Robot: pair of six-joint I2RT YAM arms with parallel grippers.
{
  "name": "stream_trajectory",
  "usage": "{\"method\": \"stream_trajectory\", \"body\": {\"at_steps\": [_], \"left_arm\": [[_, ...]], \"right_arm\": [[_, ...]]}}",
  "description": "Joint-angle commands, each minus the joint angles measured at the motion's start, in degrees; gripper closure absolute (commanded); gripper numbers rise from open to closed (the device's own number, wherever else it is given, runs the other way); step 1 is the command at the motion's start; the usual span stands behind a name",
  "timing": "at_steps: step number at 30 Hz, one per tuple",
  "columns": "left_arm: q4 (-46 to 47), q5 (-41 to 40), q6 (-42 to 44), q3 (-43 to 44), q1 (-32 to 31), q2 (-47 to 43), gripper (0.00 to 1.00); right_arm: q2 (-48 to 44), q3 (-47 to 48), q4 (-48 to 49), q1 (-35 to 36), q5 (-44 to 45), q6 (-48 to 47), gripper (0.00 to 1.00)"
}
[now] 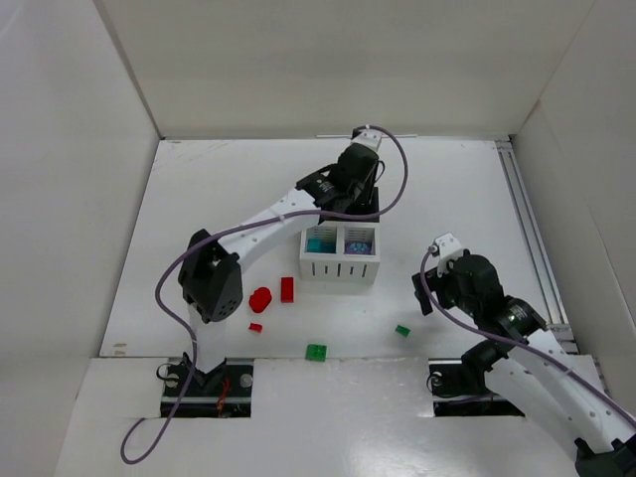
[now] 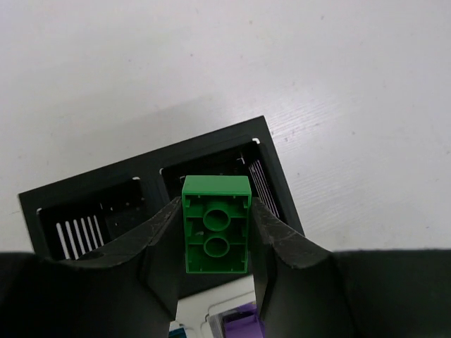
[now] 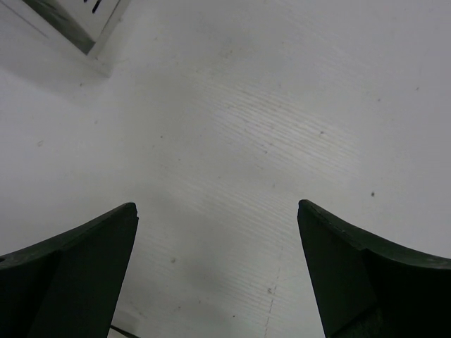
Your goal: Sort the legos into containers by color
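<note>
**Green brick pinched over the black bins**

The green lego [image 2: 215,225], its underside showing 2 round tubes, is pinched between the left gripper's [image 2: 215,243] fingers [image 2: 163,236] above the black containers [image 2: 211,146]. These sit at 12 o'clock from the white pair [image 1: 340,270], which holds teal pieces [image 1: 320,242] and purple pieces [image 1: 359,241]. On the table [image 1: 199,199], a red oval [image 1: 260,299], red brick [image 1: 287,289] and small red bit [image 1: 255,327] lie at 8 o'clock from the bins. A green brick [image 1: 316,351] lies at 6 and a small green piece [image 1: 402,330] at 4. The right gripper [image 3: 215,211] hangs spread wide, holding nothing.
</note>
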Motion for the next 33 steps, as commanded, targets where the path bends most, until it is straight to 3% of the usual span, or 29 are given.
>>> {"method": "stream_trajectory", "body": {"at_steps": [1,7,11,14,19,25,27,28,29,33], "left_arm": [[-2.3,0.5,2.5,3.4,0.0,0.8,0.80],[-3.2,-0.8,2.0,3.4,1.0,3.0,0.76],[-3.2,1.4,2.0,2.4,1.0,2.3,0.43],[-3.2,1.9,2.0,1.9,1.0,1.0,0.36],[-0.7,5.5,2.0,-2.3,1.0,-3.7,0.10],[-0.2,6.8,1.0,-8.1,-0.1,-11.5,0.07],[0.4,5.5,-0.9,-12.8,-0.8,-16.2,0.01],[0.4,4.7,-1.8,-14.8,-1.4,-17.9,0.01],[0.4,4.0,-2.9,-17.2,-2.6,-19.8,0.01],[-0.2,1.5,-10.6,-29.5,-5.0,-29.5,0.01]], "right_arm": [[-0.3,-2.6,3.2,-0.3,-3.5,2.1,0.00],[-0.3,-4.5,6.7,-0.3,-8.9,3.2,0.00],[-0.3,-4.5,7.3,-0.3,-10.4,2.4,0.00],[1.9,-5.0,7.3,-0.3,-12.6,1.7,0.00],[4.7,-6.8,8.3,4.7,-13.3,3.7,0.00],[5.8,-8.0,7.1,11.1,-11.3,8.4,0.07],[7.1,-8.7,6.6,11.9,-11.3,10.8,0.13],[7.1,-8.7,6.6,12.7,-11.3,11.5,0.16],[7.7,-10.1,6.6,13.7,-11.3,12.9,0.25],[10.1,-11.1,7.6,14.4,-9.5,14.6,0.36]]}}
